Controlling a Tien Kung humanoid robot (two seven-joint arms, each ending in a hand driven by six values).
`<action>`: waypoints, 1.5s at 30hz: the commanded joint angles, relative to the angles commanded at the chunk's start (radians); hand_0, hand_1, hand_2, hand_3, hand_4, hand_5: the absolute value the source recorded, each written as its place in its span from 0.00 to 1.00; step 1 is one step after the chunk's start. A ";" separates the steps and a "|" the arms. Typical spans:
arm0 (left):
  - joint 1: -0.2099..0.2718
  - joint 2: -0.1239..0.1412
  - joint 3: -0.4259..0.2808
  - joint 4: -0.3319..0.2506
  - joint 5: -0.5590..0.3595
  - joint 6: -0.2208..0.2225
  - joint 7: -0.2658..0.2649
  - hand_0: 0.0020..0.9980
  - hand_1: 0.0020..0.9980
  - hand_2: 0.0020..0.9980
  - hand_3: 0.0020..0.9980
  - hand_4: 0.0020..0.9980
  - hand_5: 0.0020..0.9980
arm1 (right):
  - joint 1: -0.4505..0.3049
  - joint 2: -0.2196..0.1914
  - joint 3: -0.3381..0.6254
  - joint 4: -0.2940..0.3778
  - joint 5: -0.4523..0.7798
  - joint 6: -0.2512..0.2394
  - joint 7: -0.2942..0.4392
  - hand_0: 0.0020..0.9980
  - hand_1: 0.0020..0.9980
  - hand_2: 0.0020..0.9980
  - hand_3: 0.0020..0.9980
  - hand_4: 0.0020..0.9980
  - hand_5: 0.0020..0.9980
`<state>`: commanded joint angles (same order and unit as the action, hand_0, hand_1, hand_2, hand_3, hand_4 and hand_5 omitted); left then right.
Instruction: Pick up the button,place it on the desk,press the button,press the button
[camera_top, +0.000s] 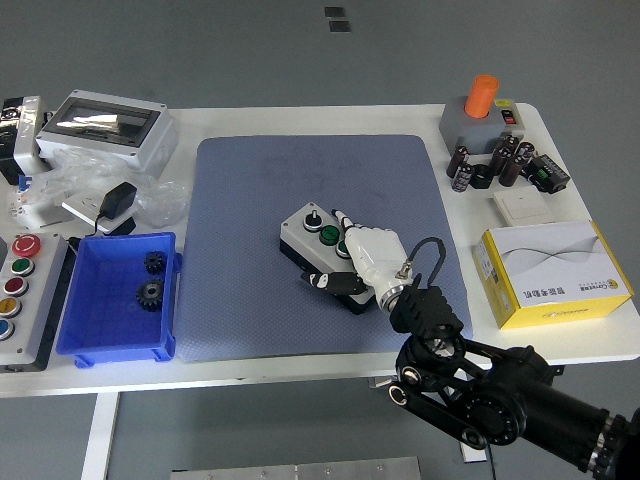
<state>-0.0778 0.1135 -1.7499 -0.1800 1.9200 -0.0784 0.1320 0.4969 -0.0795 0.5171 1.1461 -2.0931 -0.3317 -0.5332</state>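
Observation:
A light grey button box (303, 228) with a black base lies on the blue-grey mat (260, 180), a black knob (311, 215) and a green button (329, 236) on its top. My right hand (340, 252), white with black fingertips, rests on the box's right half. Most of its fingers are curled, one finger (340, 217) points out along the top beside the green button, and the thumb (322, 280) lies at the box's front side. The hand covers the box's right end. My left arm is out of view.
A blue bin (75, 330) with two black gears stands at the mat's left, and a panel of coloured buttons (15, 290) lies to the left of it. A grey enclosure (105, 125) is at the back left. A yellow carton (555, 270), black capacitors (500, 165) and an orange-knobbed unit (480, 110) stand at the right.

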 joint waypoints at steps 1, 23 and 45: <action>0.000 0.000 0.001 0.000 -0.001 0.000 0.000 0.70 0.71 0.62 0.64 0.69 0.28 | 0.001 -0.003 -0.001 0.000 0.002 -0.003 0.004 0.08 0.33 0.52 0.77 0.70 0.18; -0.006 0.009 0.012 0.000 -0.009 0.002 -0.005 0.70 0.71 0.62 0.64 0.69 0.28 | 0.164 -0.164 -0.173 -0.022 0.101 -0.119 0.334 0.05 0.31 0.45 0.65 0.53 0.04; -0.006 0.001 0.010 0.000 -0.008 0.002 0.000 0.70 0.71 0.62 0.65 0.70 0.28 | 0.254 -0.157 -0.275 -0.185 0.025 -0.159 0.641 0.24 0.43 0.50 0.65 0.58 0.12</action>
<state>-0.0842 0.1142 -1.7400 -0.1800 1.9118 -0.0767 0.1316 0.7513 -0.2361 0.2420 0.9609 -2.0678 -0.4911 0.1079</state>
